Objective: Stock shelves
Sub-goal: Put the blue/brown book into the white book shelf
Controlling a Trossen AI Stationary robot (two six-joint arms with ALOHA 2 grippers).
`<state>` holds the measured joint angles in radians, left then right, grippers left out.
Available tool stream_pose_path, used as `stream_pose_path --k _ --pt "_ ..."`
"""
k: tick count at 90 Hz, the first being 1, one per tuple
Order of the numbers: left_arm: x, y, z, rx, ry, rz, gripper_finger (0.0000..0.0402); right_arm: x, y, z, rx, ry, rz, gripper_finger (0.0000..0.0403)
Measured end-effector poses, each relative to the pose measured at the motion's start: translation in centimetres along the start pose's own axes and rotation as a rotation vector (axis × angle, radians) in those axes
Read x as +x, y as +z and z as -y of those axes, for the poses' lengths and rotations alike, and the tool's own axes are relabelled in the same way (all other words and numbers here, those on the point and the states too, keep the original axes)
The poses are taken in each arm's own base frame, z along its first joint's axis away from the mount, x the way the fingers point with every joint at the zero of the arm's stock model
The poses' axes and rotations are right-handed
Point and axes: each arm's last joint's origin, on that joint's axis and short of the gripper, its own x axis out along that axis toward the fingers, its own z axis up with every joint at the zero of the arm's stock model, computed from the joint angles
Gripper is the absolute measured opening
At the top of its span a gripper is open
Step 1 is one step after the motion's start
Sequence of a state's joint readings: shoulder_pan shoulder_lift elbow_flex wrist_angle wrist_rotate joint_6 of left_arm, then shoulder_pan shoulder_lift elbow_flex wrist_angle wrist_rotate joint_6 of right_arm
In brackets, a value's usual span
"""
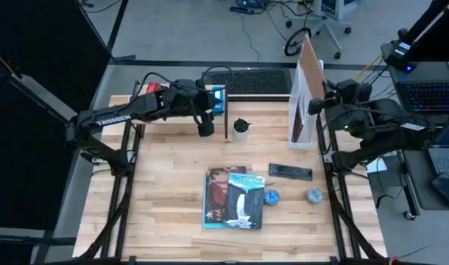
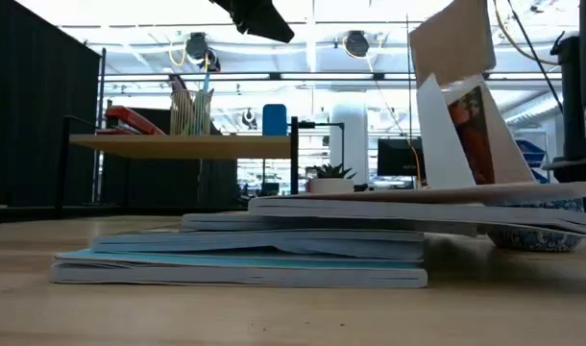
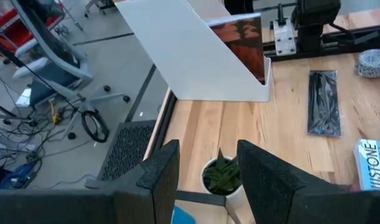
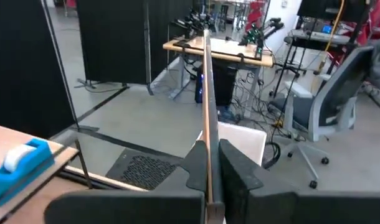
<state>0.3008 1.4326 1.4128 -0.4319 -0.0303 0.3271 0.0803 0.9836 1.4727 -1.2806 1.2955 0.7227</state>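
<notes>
I had the right gripper (image 4: 209, 171) clamped on a thin tan board (image 1: 310, 62) above the white box-shaped file holder (image 1: 301, 140) at the table's far right. The left gripper (image 3: 205, 171), fingers apart and empty, hovered by the low light-wood plank shelf (image 2: 183, 145). A stack of books (image 1: 234, 197) and a flat black pouch (image 1: 290, 172) remained unstocked, so I judged it partway.

Shelf plank (image 1: 177, 99) mostly hidden beneath the left arm in the high view. Flat board gripped by the right tool (image 4: 210, 186) seen edge-on in the right wrist view, face unreadable there. Book stack (image 2: 274, 255) blocked the tabletop's far middle in the low view.
</notes>
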Motion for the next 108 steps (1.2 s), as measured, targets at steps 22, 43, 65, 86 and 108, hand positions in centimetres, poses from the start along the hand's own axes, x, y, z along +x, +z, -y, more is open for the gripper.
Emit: stream_pose_path --k 22,43,65,86,108 --pt "0.0 0.5 -0.2 -0.008 0.017 0.05 0.0148 -0.4 2.4 -0.1 -0.002 0.045 0.053 0.0" --pt "0.8 0.9 -1.1 -0.095 0.053 0.131 0.0148 -0.4 3.7 -1.8 0.047 0.165 0.068 0.0" --pt "3.8 -0.6 -2.4 -0.237 -0.036 0.113 0.0148 -0.3 4.0 -4.7 0.078 0.448 0.016 0.0" --pt "4.9 -0.4 -2.5 -0.232 -0.033 0.174 0.0148 -0.2 4.0 -7.2 0.078 0.608 -0.003 0.0" --pt "4.8 -0.3 -3.3 -0.234 -0.008 0.202 0.0148 -0.7 4.0 -8.0 0.084 0.661 0.006 0.0"
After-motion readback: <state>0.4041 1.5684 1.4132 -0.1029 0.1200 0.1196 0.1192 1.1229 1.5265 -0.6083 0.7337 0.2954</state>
